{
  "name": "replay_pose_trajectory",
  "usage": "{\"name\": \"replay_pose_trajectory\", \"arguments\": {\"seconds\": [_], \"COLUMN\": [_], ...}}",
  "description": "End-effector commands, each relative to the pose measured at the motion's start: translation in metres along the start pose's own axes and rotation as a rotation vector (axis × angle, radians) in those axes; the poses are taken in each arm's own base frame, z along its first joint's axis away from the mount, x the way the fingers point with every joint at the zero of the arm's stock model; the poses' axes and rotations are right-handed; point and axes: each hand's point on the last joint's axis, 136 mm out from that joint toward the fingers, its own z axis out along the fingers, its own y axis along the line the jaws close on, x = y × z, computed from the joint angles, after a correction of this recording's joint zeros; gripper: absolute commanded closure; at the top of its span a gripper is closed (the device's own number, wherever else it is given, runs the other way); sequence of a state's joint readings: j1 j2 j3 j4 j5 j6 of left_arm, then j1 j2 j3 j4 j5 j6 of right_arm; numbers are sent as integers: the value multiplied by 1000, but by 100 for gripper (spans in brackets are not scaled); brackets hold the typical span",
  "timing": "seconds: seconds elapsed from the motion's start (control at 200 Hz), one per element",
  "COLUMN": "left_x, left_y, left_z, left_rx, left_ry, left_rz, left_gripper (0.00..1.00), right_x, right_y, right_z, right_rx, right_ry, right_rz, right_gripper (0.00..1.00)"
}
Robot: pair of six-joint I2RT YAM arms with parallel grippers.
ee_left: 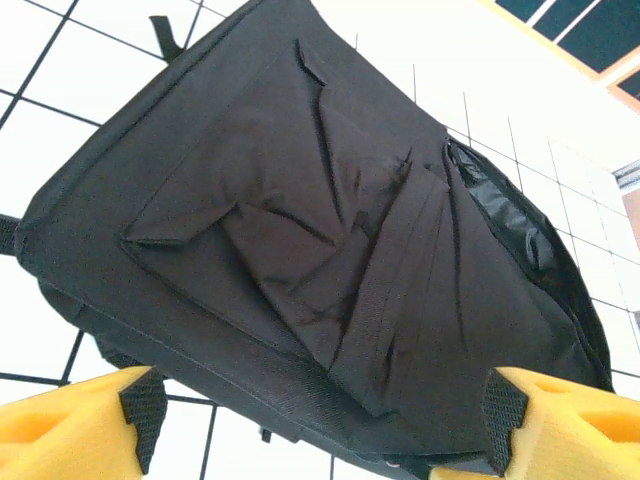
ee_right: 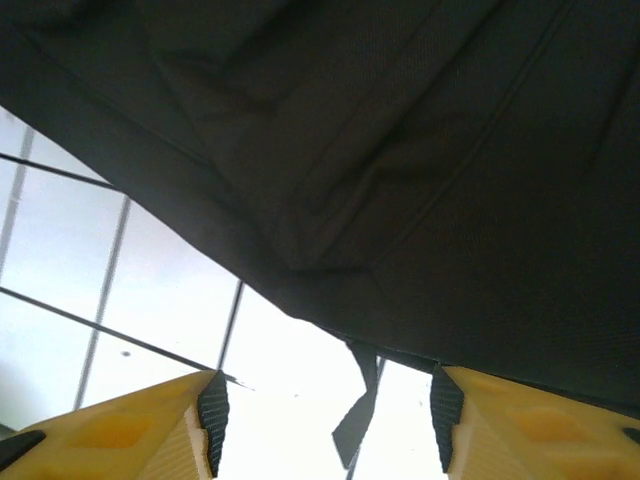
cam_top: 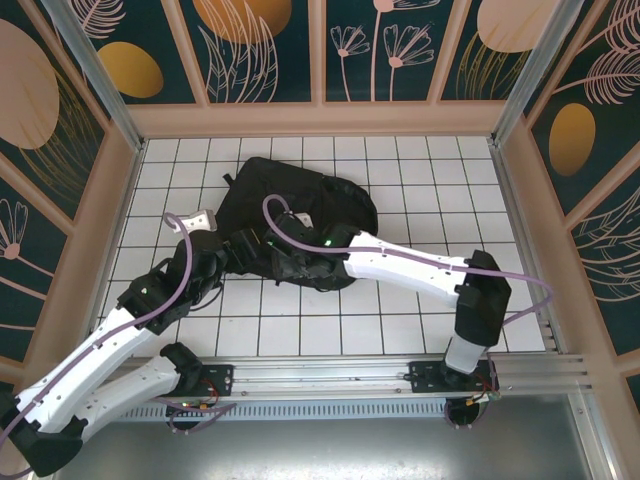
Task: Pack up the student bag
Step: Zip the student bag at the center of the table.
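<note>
Student bag (cam_top: pixel 300 200), black and slumped flat, lay on the white gridded table (cam_top: pixel 400 320), its near edge by both my grippers. My left gripper (ee_left: pixel 325 410) stood spread wide just short of that edge, its yellow fingers clasping nothing. My right gripper (ee_right: pixel 322 405) was parted too and empty, close to the dark fabric, with a loose strap end (ee_right: pixel 352 415) hanging between its fingers.

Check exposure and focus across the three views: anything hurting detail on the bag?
Top external: even light, sharp, but the student bag reads as a flat black mass. Left wrist: folds legible, sheen on the lining at its opening, far table tiles blown out. Right wrist: fabric soft at close range, tiles behind it washed out white.
</note>
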State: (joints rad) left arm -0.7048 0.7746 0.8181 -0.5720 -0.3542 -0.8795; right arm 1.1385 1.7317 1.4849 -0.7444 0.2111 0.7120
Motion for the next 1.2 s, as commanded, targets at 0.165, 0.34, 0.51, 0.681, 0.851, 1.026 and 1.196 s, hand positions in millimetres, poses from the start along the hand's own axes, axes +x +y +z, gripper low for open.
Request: {"name": "replay_pose_trajectory", "arguments": {"seconds": [0.165,0.34,0.51,0.681,0.851,1.026,1.196], "left_x": [11,14,25,42,63,70,66], "left_y": [13,14,19,24,18,28,20], "left_z": [7,9,18,34,54,70,77], "left_rx": [-31,-22,-28,11,129,124,174], "left_ry": [18,22,56,112,166,153,140], "left_rz": [-96,-104,-137,-321,-566,-638,-619], "left_gripper": [16,17,16,3,9,16,24], "right_x": [10,14,13,9,6,8,12], "right_y": [-9,-7,-6,-3,-1,0,2], "right_z": [12,19,18,10,5,5,7], "right_rx": [84,75,65,11,-95,-150,-171], "right_ry": [49,64,50,20,15,22,32], "right_rz": [-28,-28,-23,12,91,129,137], "right_gripper": [47,61,100,100,100,100,100]}}
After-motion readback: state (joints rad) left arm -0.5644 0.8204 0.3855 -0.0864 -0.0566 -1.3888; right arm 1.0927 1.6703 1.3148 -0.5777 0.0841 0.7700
